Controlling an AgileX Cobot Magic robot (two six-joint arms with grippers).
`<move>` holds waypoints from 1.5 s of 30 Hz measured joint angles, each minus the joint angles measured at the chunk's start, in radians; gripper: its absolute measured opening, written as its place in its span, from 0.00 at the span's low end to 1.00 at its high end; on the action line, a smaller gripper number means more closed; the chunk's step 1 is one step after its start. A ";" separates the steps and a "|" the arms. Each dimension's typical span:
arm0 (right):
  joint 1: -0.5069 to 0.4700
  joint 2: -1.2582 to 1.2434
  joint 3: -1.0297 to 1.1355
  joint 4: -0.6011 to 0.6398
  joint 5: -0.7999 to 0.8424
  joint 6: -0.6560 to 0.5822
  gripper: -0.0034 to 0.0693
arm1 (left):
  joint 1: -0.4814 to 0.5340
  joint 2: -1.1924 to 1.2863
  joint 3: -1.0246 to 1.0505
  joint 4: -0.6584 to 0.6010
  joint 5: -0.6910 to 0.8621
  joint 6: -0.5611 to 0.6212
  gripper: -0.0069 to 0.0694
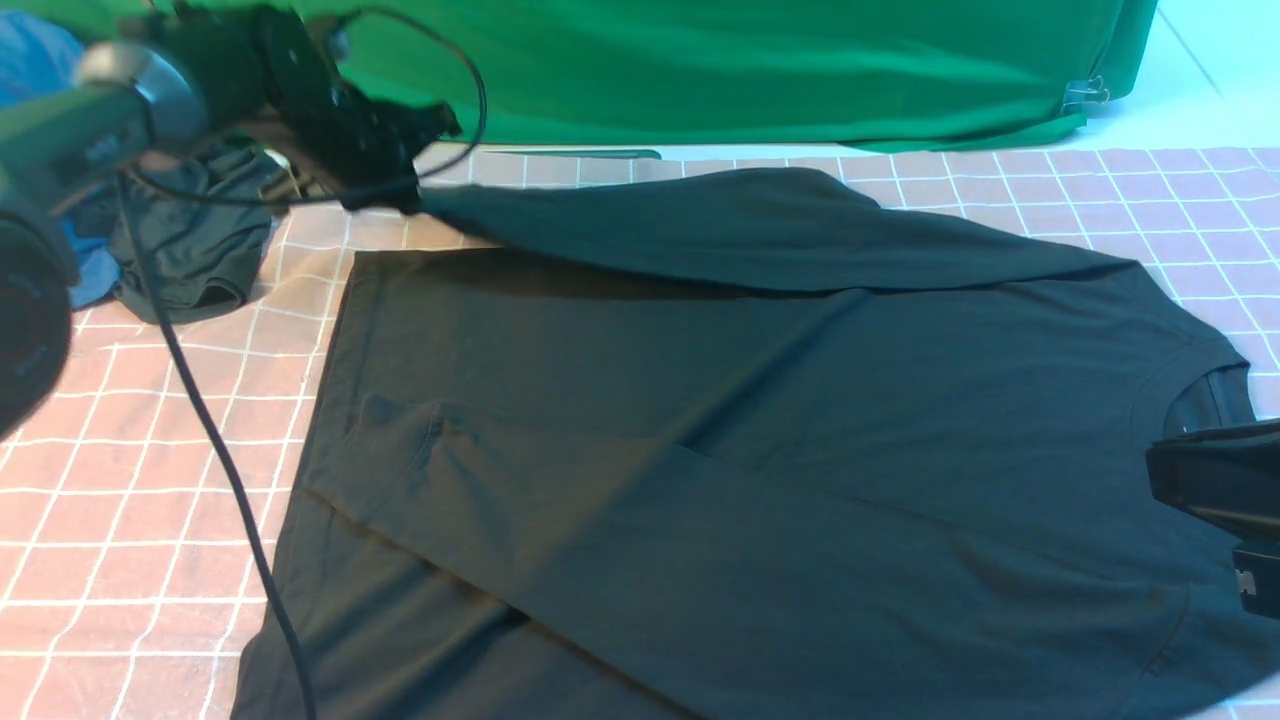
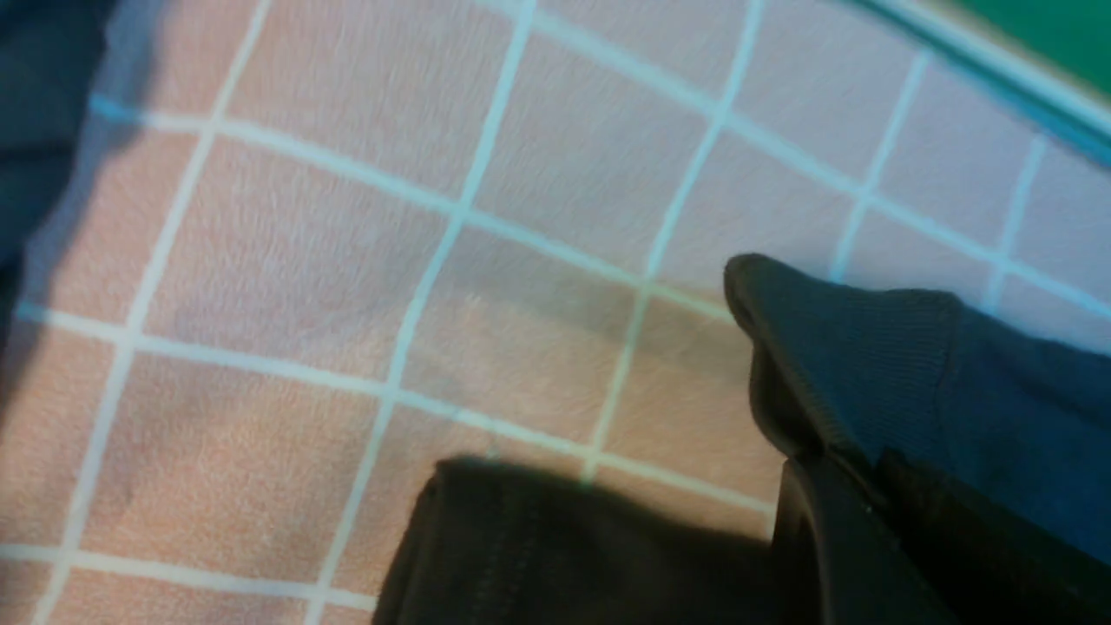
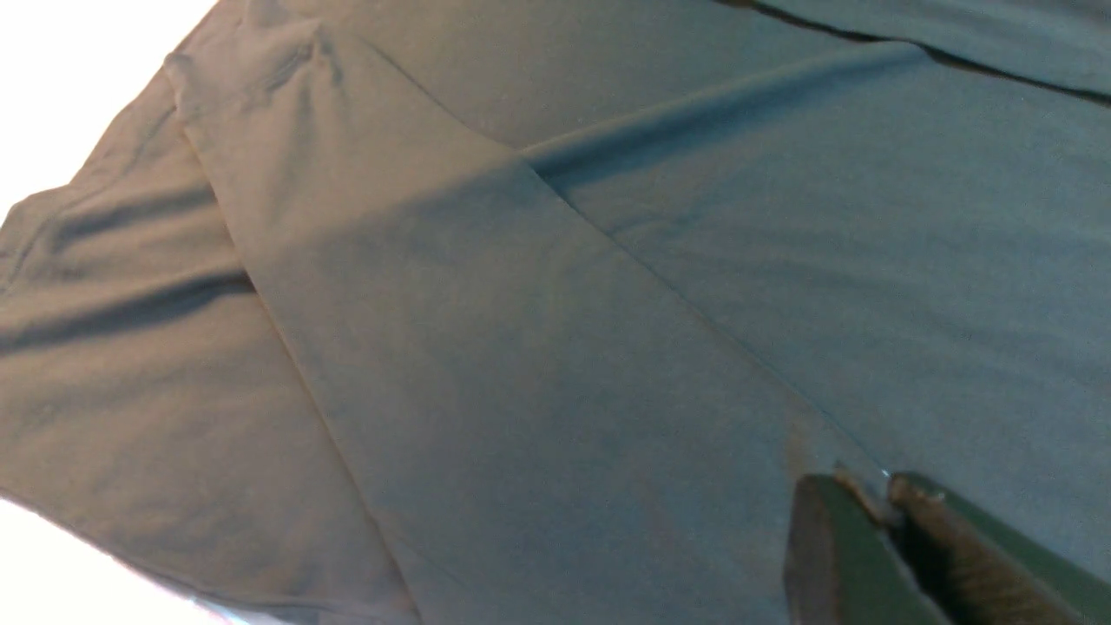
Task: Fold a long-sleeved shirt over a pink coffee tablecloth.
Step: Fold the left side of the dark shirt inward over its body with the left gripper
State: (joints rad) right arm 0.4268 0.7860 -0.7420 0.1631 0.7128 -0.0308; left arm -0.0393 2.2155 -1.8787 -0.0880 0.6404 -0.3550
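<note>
Black cotton, matte and softly creased, spreads between the two pairs of jaws: the long-sleeved shirt (image 1: 760, 420) lies flat on the pink coffee tablecloth (image 1: 130, 480), a short-napped cloth ruled in thin white squares. The left jaws are pressed together on the ribbed cuff (image 2: 868, 356), holding one sleeve (image 1: 760, 230) raised in a taut band above the shirt's body. The right jaws stand almost together, tips well above the fabric near the crew collar (image 1: 1205, 395); they hold nothing. The other sleeve (image 1: 560, 500) lies folded slantwise across the body. Bare grid shows beneath the left jaws. Close beside them sits a crumpled grey-green garment (image 1: 195, 240), a blue garment (image 1: 30, 60) past it and a green cloth (image 1: 760, 70) beyond, while a black cable (image 1: 230, 470) trails over the grid to the shirt's hem.
</note>
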 joint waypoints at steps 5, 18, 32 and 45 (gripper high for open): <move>0.000 0.000 0.000 0.000 0.000 0.000 0.21 | 0.000 -0.054 0.000 0.002 0.067 0.000 0.15; 0.000 0.000 0.000 -0.001 -0.001 0.000 0.23 | -0.004 -0.208 0.001 0.029 0.372 0.055 0.15; 0.000 0.000 0.000 -0.003 -0.001 0.000 0.24 | -0.068 -0.411 0.262 0.117 0.477 0.012 0.15; 0.000 0.000 0.000 -0.003 -0.001 -0.010 0.24 | -0.069 -0.548 0.466 0.088 0.568 -0.039 0.15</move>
State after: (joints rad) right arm 0.4268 0.7860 -0.7420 0.1600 0.7118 -0.0407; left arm -0.1081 1.6677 -1.4132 0.0000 1.2088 -0.3941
